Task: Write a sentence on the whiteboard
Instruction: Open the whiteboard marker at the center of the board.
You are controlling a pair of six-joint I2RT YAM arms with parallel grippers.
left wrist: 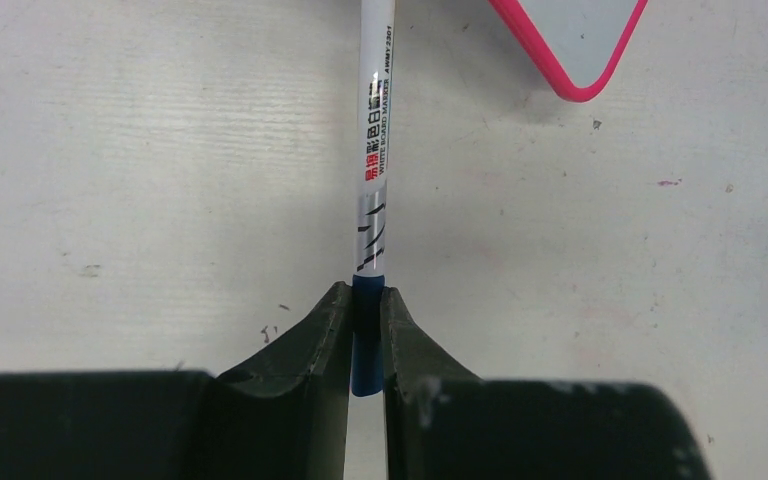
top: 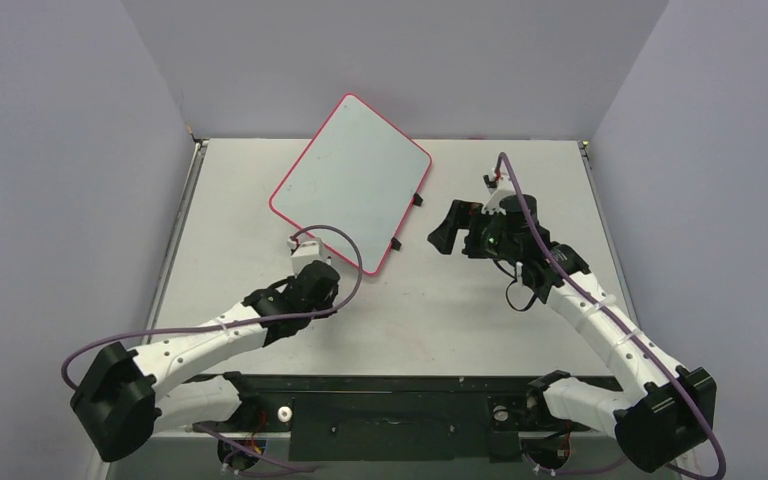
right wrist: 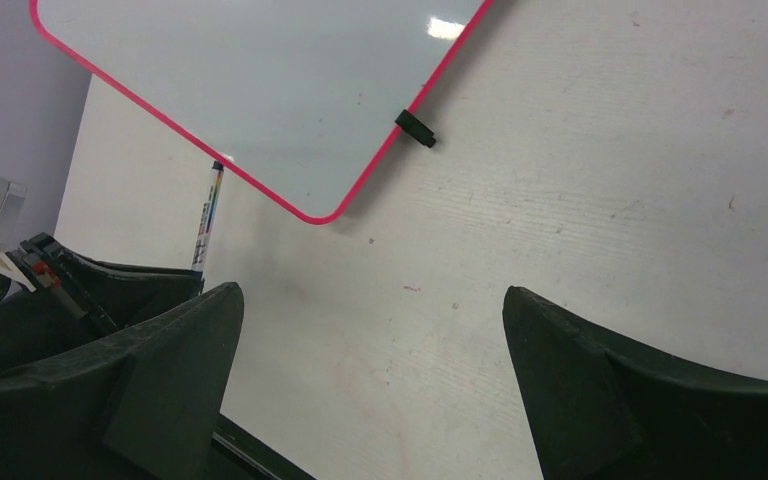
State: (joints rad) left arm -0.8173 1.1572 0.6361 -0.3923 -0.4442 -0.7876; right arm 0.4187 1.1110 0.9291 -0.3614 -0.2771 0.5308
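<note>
Top external view has the whiteboard (top: 352,180) lying flat at the far middle of the desk (top: 460,320), turned at a slant, its white face bare of any writing. Two small black clips (top: 419,199) sit on its right-hand edge.

Just off the whiteboard's near corner, the left gripper (left wrist: 367,330) has its jaws pinched tight on the blue end of a marker (left wrist: 375,170). The white barrel reaches out toward the whiteboard's pink rim. Whether the far end is capped I can't tell, since it runs out of the left wrist view.

Off the whiteboard's clip edge, the right gripper (right wrist: 370,292) hangs with its jaws spread wide and nothing in them.

To my eye the step in hand is passing the marker to the right gripper. Any writing after that would go best started near one end of the whiteboard, leaving room for the words. The pen should stand fairly steep and the pressure stay light, because the whiteboard looks loose and could skid. The free arm pressing down near the clip edge would steady it.
</note>
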